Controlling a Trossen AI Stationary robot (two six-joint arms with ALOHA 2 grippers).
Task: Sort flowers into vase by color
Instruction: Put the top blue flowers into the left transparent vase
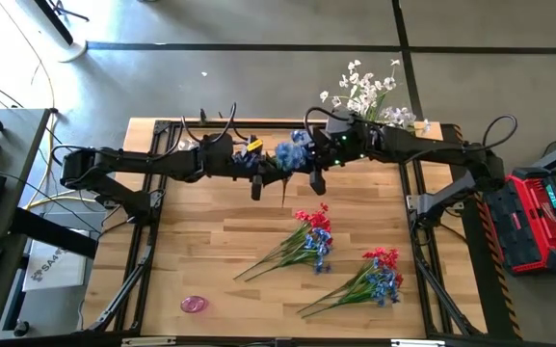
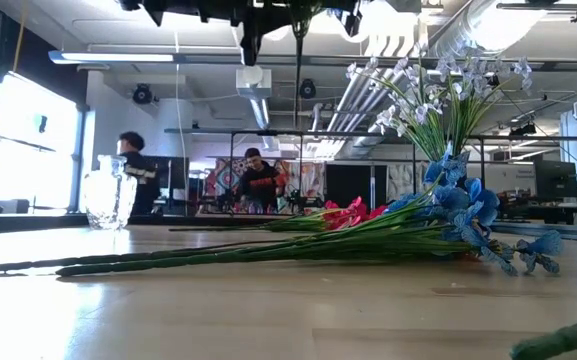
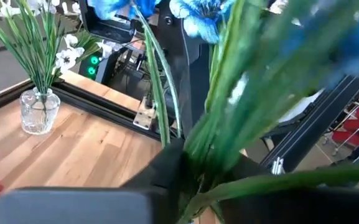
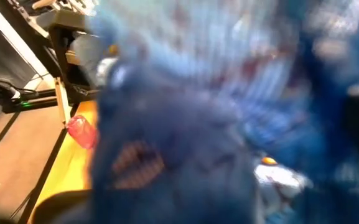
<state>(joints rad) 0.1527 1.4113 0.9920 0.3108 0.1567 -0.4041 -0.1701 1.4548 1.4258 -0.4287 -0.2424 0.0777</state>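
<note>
The blue flowers (image 1: 292,154) hang mid-air over the table's (image 1: 220,231) far side, between both arms. They look light and floppy on thin wiry stems, so I'd pinch the stems, not the blossoms. Left pincer (image 1: 255,173) seems narrowed on those stems; right pincer (image 1: 318,173) is shut, on what I can't tell. Count: two mixed red-and-blue bunches (image 1: 306,236) lying flat, one vase (image 1: 403,120) with white flowers (image 1: 364,89).

A blue flower spray (image 1: 292,154) hangs in the air between the two arms, its thin green stem pointing down. White flowers (image 1: 366,92) stand upright in a clear glass vase (image 3: 39,111) at the far right corner of the surface. Two mixed red-and-blue bunches (image 1: 306,241) (image 1: 369,278) lie flat on the wood, blossoms toward the right.
</note>
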